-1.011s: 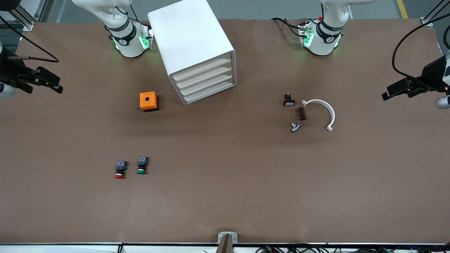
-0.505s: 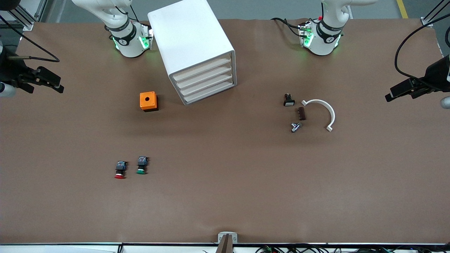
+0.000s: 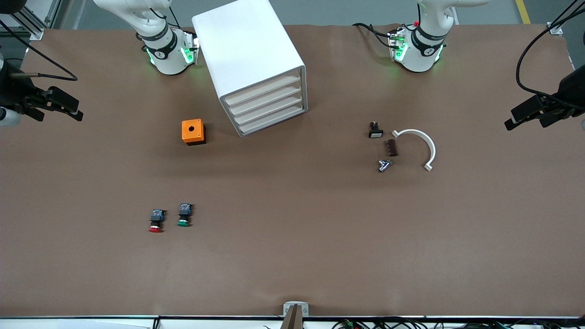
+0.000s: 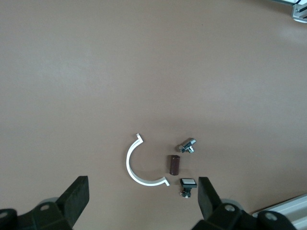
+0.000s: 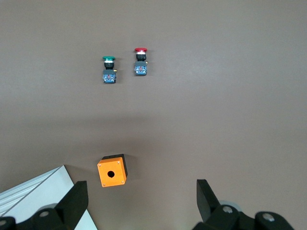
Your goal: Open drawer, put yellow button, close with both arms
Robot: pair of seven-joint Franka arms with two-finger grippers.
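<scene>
Four drawers: shallow white trays stacked in a large glossy white boxy cabinet [image 3: 250, 64], near the table's edge by the robots' bases; all pushed in, uppermost drawer [image 3: 263, 89] flush.
Yellow button: the orange box on the table.
Table [image 3: 292, 256]: matte brown sheet, smooth.
Orange box [image 3: 193, 131]: square plastic cube with a round hole on top, beside the cabinet toward the right arm's end.
Red-capped switch [image 3: 156, 220]: mushroom cap, black body, beside a green-capped switch [image 3: 184, 214], nearer the front camera than the orange box.
White half-ring clip [image 3: 418, 145]: curved plastic arc, toward the left arm's end.
Small parts: brown block [image 3: 392, 148], shiny metal fitting [image 3: 384, 165], white-faced black switch [image 3: 375, 131], just beside the clip.
Left gripper [image 4: 143, 196]: black fingers spread wide, empty, over the table's edge at the left arm's end.
Right gripper [image 5: 141, 199]: fingers wide apart, empty, over the table's edge at the right arm's end.
</scene>
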